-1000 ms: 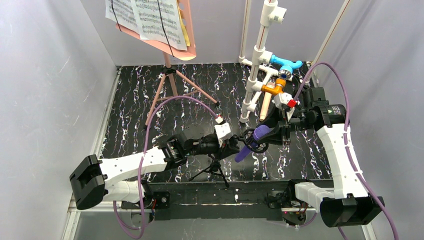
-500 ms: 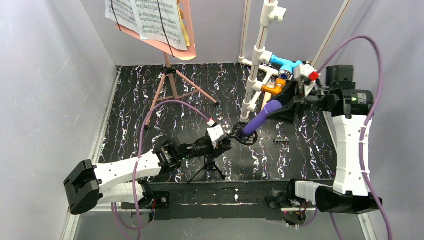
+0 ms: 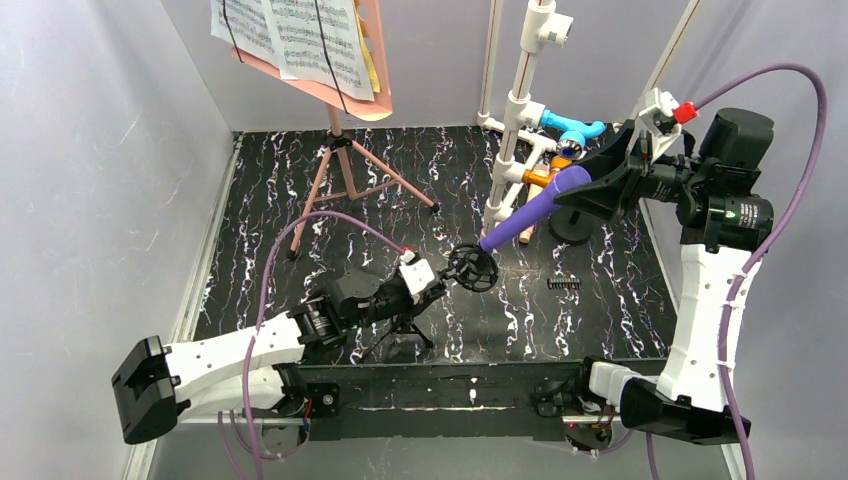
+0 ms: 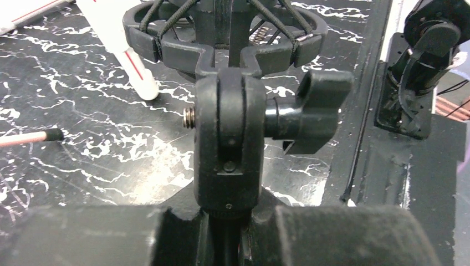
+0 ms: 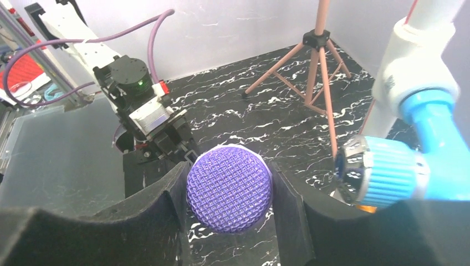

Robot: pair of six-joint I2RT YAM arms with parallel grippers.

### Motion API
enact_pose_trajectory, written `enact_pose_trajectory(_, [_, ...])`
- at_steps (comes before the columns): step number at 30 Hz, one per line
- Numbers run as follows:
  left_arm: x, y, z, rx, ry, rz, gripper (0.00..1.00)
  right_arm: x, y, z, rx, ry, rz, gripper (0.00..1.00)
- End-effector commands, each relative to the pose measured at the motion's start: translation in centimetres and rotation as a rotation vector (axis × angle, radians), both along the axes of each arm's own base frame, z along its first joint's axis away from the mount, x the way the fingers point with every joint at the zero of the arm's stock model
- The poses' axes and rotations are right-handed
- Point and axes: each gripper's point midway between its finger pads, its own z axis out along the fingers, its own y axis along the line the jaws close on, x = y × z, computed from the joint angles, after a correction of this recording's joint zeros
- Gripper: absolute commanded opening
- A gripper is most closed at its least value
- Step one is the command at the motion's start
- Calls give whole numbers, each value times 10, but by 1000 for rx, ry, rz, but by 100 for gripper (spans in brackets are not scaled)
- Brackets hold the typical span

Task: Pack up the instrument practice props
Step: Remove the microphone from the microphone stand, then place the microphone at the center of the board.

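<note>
Purple microphone (image 5: 228,188), hanging clear of shock mount (image 3: 472,268)
Pinching likely light, slick barrel beside fragile mesh head in right gripper (image 5: 228,213); clamping small black tripod (image 4: 227,138) in left gripper (image 4: 227,235).

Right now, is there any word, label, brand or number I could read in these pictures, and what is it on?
None can be read.
On the music pages on the pink stand: printed staves and notes, any words too small to read.
On the purple microphone and white pipes: no lettering visible.
</note>
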Motion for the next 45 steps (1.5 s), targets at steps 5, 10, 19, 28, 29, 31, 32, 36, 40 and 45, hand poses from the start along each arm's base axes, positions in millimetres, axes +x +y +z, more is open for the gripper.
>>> enact_pose_trajectory(5, [14,37,12,24,-101,125,0,3,-7,23,10,-34,-13,4])
enact_pose_trajectory(10, [11,56,19,35,-133,150,0,13,-19,3,28,20,-71,4])
enact_pose_trajectory(19, [2,77,38,39,-149,160,0,6,-23,-46,56,81,-102,6])
enact_pose_trajectory(28, [-3,82,46,14,-152,154,0,25,-43,-113,116,260,-185,7])
enact_pose_trajectory(29, [-4,83,45,16,-152,154,0,28,-46,-119,123,278,-193,7])
enact_pose_trajectory(31, [-4,83,46,13,-153,154,0,31,-49,-129,133,306,-205,7])
enact_pose_trajectory(32, [-5,83,47,9,-153,153,0,31,-50,-134,136,315,-208,7])
enact_pose_trajectory(36, [-5,85,46,3,-154,157,0,34,-61,-158,152,333,-256,8])
enact_pose_trajectory(40, [-6,86,48,-3,-158,156,0,45,-78,-172,173,361,-314,8])
enact_pose_trajectory(45, [-6,88,47,-4,-163,158,0,57,-96,-185,196,383,-372,8])
